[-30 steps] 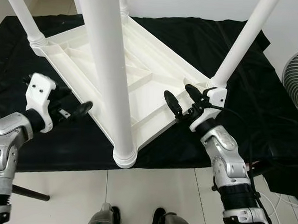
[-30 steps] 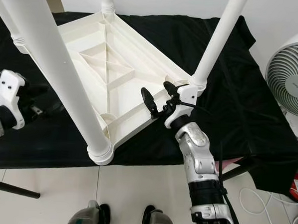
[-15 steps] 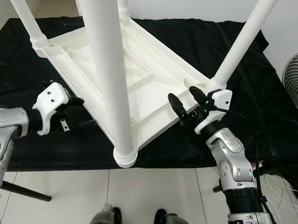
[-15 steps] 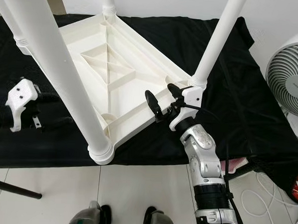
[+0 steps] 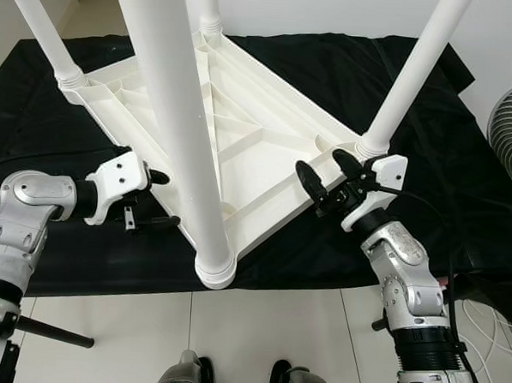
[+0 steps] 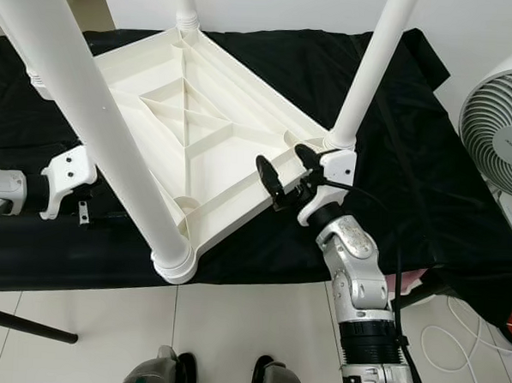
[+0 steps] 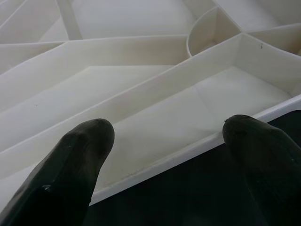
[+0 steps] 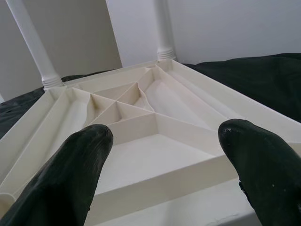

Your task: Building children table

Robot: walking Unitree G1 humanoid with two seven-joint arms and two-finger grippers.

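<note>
A white plastic children's table (image 5: 250, 135) lies upside down on a black cloth (image 5: 463, 177), its four legs pointing up. The near leg (image 5: 178, 127) rises close in front of me. My left gripper (image 5: 163, 200) is open at the table's left rim (image 7: 188, 150), both fingers above the rim. In the left wrist view its fingers (image 7: 70, 160) frame the ribbed underside. My right gripper (image 5: 320, 163) is open over the right rim, beside the base of the right leg (image 5: 408, 79). The right wrist view has both fingertips (image 8: 80, 160) apart before the ribs.
A white fan (image 6: 500, 127) stands to the right of the cloth-covered surface. Cables lie on the tiled floor at the lower right. A dark stand leg (image 5: 51, 331) crosses the floor at the lower left. My feet (image 5: 195, 379) are just short of the front edge.
My left gripper has swung in from the left and turned, so its fingers now reach the table's rim. The right gripper has shifted only slightly and stays open.
</note>
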